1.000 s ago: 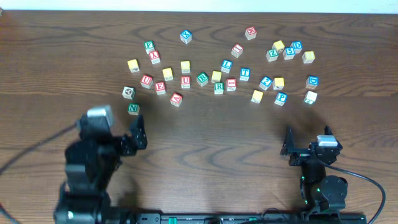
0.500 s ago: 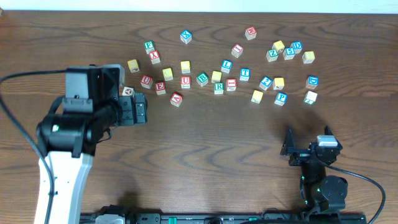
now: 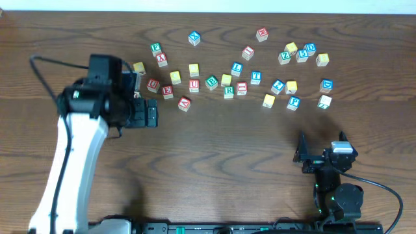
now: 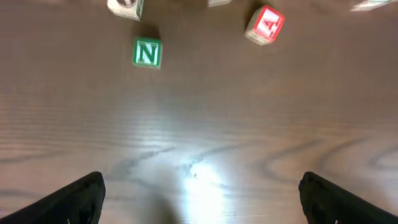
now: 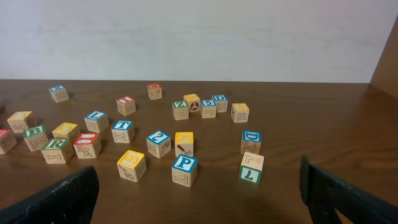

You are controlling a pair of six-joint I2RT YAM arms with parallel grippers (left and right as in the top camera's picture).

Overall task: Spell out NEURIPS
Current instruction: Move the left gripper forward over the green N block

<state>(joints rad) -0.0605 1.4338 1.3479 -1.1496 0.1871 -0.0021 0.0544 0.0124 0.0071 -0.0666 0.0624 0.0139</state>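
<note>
The green N cube [image 4: 147, 53] lies on the table at the upper left of the left wrist view, ahead of my left gripper [image 4: 202, 199], which is open and empty. In the overhead view the left gripper [image 3: 151, 116] and its arm cover the N. The red U [image 3: 153, 84], red E [image 3: 168, 91], green R [image 3: 229, 91], blue P [image 3: 294, 102] and yellow-faced S [image 3: 268, 100] lie in the scattered rows. I cannot pick out the I. My right gripper [image 3: 322, 148] is open and empty, with P [image 5: 185, 168] and S [image 5: 130, 163] ahead of it.
A red A cube [image 4: 265, 25] lies right of N. Other cubes lie around: blue L [image 3: 236, 67], blue T [image 3: 255, 77], green B [image 3: 211, 82], a green-lettered cube [image 5: 251, 168], blue D [image 5: 252, 140], and a cluster at the back right [image 3: 299, 52].
My left arm has come down and swung toward the cubes, now covering the N in the overhead view. The right arm has not moved.
</note>
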